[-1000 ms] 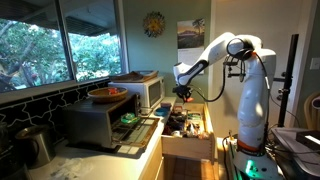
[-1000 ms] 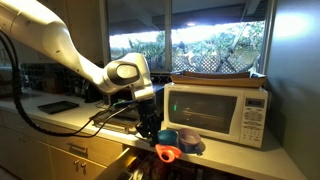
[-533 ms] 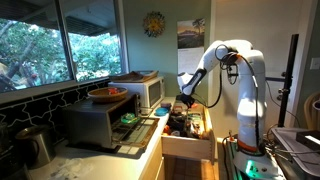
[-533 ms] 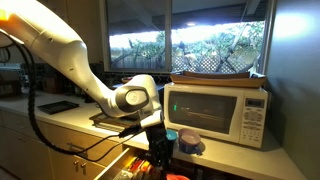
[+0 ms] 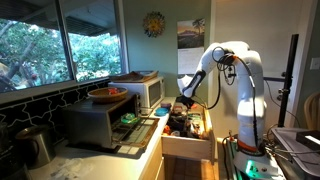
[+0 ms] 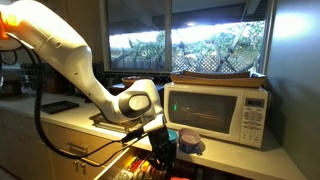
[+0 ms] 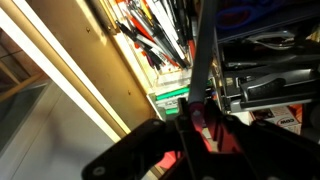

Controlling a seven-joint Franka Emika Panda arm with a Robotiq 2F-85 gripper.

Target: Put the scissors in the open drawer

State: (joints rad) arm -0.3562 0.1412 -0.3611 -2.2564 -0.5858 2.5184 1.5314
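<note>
My gripper [image 5: 184,104] hangs low over the open pale-wood drawer [image 5: 187,147], which is full of small colourful utensils. In the wrist view the fingers [image 7: 197,128] are shut on the red-orange handle of the scissors [image 7: 203,118]. The dark blade runs up across the picture over the drawer's contents. The drawer's wooden side wall [image 7: 88,68] runs diagonally at the left. In an exterior view the gripper [image 6: 161,156] reaches below the counter edge in front of the microwave. The scissors are mostly hidden there.
A dark toaster oven [image 5: 98,122] with its door down and a white microwave [image 5: 143,90] stand on the counter beside the drawer. The microwave [image 6: 217,110] and two small dishes sit close behind the gripper. Cables hang from my arm in front of the counter [image 6: 80,140].
Over the last second the gripper has come down with the scissors from counter height into the drawer opening. Since half a second ago it has only sunk slightly.
</note>
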